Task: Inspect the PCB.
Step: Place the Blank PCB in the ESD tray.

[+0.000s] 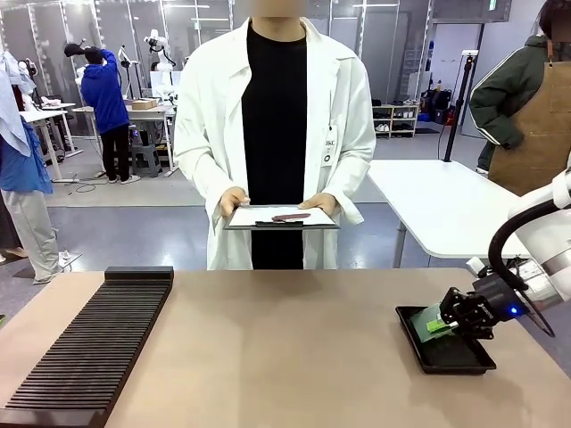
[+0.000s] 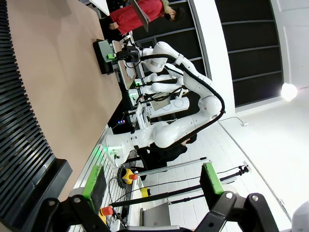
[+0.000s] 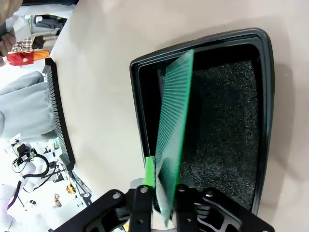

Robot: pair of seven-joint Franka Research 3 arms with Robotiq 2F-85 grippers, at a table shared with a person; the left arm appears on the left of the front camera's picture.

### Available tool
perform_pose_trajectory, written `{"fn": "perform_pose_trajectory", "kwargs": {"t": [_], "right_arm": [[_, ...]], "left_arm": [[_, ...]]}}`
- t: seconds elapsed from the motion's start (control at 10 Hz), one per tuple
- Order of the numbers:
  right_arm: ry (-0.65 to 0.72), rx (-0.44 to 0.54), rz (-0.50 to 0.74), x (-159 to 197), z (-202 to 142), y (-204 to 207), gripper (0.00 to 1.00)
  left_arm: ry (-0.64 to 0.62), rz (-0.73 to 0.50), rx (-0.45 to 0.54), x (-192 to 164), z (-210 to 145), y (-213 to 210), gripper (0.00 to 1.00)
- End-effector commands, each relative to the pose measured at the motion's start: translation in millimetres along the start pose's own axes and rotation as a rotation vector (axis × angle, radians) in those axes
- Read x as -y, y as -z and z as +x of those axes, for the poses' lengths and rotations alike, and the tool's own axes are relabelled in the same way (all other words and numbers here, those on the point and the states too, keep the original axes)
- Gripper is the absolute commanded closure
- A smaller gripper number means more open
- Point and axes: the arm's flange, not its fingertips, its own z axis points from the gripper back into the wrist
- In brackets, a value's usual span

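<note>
I have the right gripper (image 3: pixel 163 193) opening at the near edge of the PCB (image 3: pixel 174 130) — the board stands on edge between the two fingers, one green pad (image 3: pixel 149 169) showing against its face, and its far end reaches out over the black tray (image 3: pixel 263 96). From the front I see the same thing low at the tray's near-right side, the right gripper (image 1: pixel 451 318) at the tray (image 1: pixel 446 357) with a sliver of green in it. I judge the step in hand to be the set-down: the board is being released, still tilted up off the dark foam lining, not yet flat in the tray.

Next move, as I read it, is to finish opening the fingers so the board rests on the foam, then back the gripper away from the tray. The grip is on a thin edge, so a slow release with no twist seems wise — the board could pivot between the pads.

The left gripper (image 2: pixel 149 186) hangs with its fingers well apart and nothing between them.

Surface: a plain tan table (image 1: pixel 285 339), matte, with a long ribbed black rack (image 1: pixel 89 348) at its left end. The person stands at the far side holding a clipboard (image 1: pixel 281 218) in both hands. The room beyond is an open lab floor with other benches and people.
</note>
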Motion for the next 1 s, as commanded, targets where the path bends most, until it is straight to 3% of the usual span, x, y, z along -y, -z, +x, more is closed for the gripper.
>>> {"fn": "perform_pose_trajectory", "kwargs": {"t": [0.0, 0.3, 0.4, 0.5, 0.7, 0.9], "right_arm": [[-0.022, 0.029, -0.06, -8, -10, 2, 0.5], [-0.044, 0.074, -0.106, -20, -24, -1, 0.0], [-0.031, 0.099, -0.11, -24, -28, -4, 0.0], [-0.014, 0.136, -0.146, -30, -33, -5, 0.2], [0.005, 0.184, -0.205, -41, -38, -8, 0.0], [0.021, 0.226, -0.243, -53, -40, -14, 0.0]], "left_arm": [[0.0, 0.004, -0.006, 1, -1, -1, 0.0], [0.0, 0.004, -0.006, 1, -1, -1, 0.0], [0.0, 0.004, -0.006, 1, -1, -1, 0.0], [0.0, 0.004, -0.006, 1, -1, -1, 0.0], [0.0, 0.004, -0.006, 1, -1, -1, 0.0], [0.0, 0.004, -0.006, 1, -1, -1, 0.0]]}}
